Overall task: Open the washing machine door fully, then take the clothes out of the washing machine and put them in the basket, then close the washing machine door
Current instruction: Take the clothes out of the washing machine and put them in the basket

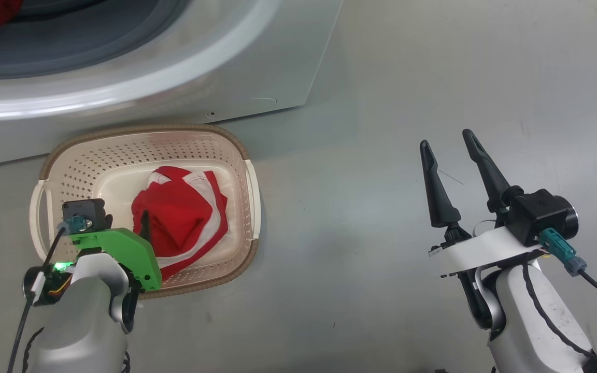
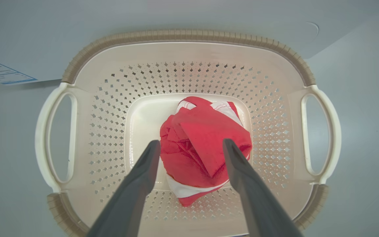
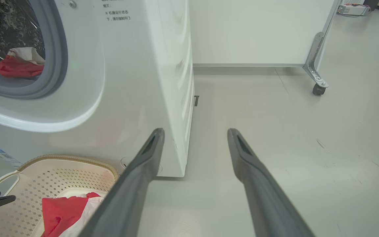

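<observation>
Left tool (image 2: 191, 144): fingers spread wide, empty, above cream perforated plastic basket (image 1: 148, 130). Red-and-white fabric clothes (image 1: 179, 217): bundle on basket bottom. Right wrist view adds another red piece (image 3: 18, 67) in white washing machine (image 3: 137, 65) drum, behind basket. Right tool (image 1: 446, 140): spread wide, empty, over grey floor (image 1: 360, 259) well right of basket.

You're looking at a pale grey floor (image 3: 308, 131), smooth and lightly scuffed, running back to a white panel (image 3: 258, 29) with a grey frame (image 3: 242, 65). A metal frame leg (image 3: 312, 56) stands on a black caster (image 3: 317, 89).
</observation>
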Tool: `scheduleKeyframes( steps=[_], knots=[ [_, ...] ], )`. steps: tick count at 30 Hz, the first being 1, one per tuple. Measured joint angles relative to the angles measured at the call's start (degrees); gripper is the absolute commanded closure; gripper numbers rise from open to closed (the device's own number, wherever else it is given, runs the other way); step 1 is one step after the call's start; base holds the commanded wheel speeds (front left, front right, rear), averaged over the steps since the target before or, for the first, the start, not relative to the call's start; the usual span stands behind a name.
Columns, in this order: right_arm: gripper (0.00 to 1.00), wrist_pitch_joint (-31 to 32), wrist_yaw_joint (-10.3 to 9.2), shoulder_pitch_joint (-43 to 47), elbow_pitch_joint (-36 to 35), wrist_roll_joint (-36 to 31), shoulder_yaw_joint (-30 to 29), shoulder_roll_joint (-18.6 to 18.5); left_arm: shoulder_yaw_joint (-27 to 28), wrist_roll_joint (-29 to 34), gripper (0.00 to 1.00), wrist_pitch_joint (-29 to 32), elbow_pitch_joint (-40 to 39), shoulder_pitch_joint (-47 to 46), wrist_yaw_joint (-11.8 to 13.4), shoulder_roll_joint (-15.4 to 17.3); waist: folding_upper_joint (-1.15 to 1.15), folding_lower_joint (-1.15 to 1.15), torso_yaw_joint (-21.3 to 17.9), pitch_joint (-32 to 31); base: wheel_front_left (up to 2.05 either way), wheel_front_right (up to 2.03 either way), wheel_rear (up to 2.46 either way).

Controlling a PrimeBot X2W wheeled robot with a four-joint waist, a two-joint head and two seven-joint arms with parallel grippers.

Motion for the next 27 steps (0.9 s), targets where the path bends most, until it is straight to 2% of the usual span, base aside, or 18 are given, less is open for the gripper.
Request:
scheduleKeyframes(
  steps=[9,15,27],
  knots=[
    [0.00,0.00,-0.05,0.47,1.36,0.00,-1.10,-0.05,2.87,-1.07,0.00,-8.21,-0.57,0.41,0.09,-0.04,0.00,0.00,1.48,-3.49,0.00,0.00,0.00],
    [0.00,-0.01,-0.07,1.49,2.13,-0.01,-1.92,-0.57,2.82,-1.45,0.00,-13.02,-2.68,2.19,-0.49,-0.16,0.00,0.00,2.91,-6.38,0.00,0.00,0.00],
    [0.00,-0.01,-0.05,4.58,4.34,-0.01,-1.94,-0.78,1.57,0.96,0.00,-14.02,-11.39,5.05,-1.01,0.22,0.00,0.00,5.57,-13.30,0.00,0.00,0.00]
  ],
)
